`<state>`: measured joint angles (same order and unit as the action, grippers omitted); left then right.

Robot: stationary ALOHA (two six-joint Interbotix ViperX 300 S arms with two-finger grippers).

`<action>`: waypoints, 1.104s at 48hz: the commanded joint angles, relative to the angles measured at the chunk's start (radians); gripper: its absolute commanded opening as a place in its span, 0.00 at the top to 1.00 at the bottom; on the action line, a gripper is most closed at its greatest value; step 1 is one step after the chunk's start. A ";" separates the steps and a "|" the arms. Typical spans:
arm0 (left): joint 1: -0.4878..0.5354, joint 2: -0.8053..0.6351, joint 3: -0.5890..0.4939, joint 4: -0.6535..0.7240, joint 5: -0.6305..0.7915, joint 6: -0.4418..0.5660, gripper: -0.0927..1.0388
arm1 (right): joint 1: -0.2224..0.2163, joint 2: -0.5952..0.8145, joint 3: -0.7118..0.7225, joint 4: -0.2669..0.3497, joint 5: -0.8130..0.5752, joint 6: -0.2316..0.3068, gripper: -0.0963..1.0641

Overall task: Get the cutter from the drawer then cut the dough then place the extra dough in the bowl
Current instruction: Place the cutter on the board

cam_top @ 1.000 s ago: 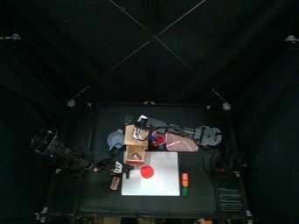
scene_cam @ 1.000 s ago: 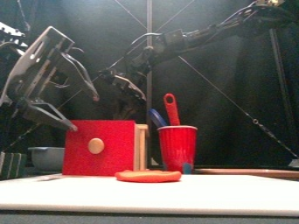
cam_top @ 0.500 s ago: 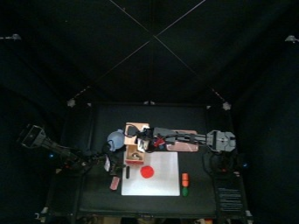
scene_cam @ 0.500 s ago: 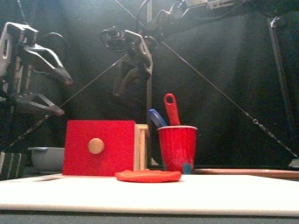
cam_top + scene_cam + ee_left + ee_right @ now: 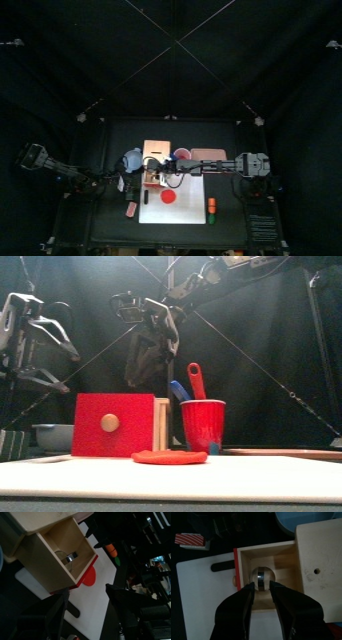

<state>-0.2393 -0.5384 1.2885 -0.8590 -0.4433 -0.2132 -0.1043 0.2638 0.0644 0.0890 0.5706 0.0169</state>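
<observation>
Shifted forward since before, right tool (image 5: 261,588) hovers, jaws spread, around round metal cutter (image 5: 261,575) lying in pulled-out red-fronted drawer of pale wooden box (image 5: 314,552); left tool (image 5: 87,592), jaws apart too, hangs off left.

I work in a robot test booth in a lab, not a real kitchen. Black curtains (image 5: 80,60) hang behind my worktop (image 5: 234,135), a small black table. My left arm (image 5: 40,158) and right arm (image 5: 247,163) reach in from either side. What stands here is play stuff: a pale wooden box (image 5: 112,424) with a red drawer front, a red cup (image 5: 203,424) holding a blue toy knife (image 5: 179,390) and a red toy knife (image 5: 197,378), and red dough (image 5: 170,457) on a white cutting board (image 5: 174,476).
</observation>
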 commanded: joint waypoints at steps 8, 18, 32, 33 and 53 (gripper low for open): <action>0.011 -0.002 -0.009 0.005 -0.002 0.002 0.09 | 0.008 0.005 -0.015 0.000 -0.017 -0.003 0.28; 0.020 -0.003 -0.005 0.003 0.005 0.000 0.09 | 0.008 0.031 -0.020 -0.008 -0.017 0.005 0.28; 0.023 -0.002 0.000 0.002 0.005 0.000 0.09 | 0.015 0.080 -0.046 -0.044 0.002 0.009 0.30; 0.023 -0.003 0.000 0.002 0.005 0.000 0.09 | 0.015 0.080 -0.048 -0.048 0.003 0.009 0.32; 0.026 -0.003 0.000 0.002 0.005 0.000 0.09 | 0.015 0.020 -0.101 -0.080 0.029 0.005 0.43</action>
<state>-0.2178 -0.5384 1.2993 -0.8606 -0.4357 -0.2163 -0.0890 0.3651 0.0015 0.0199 0.5937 0.0230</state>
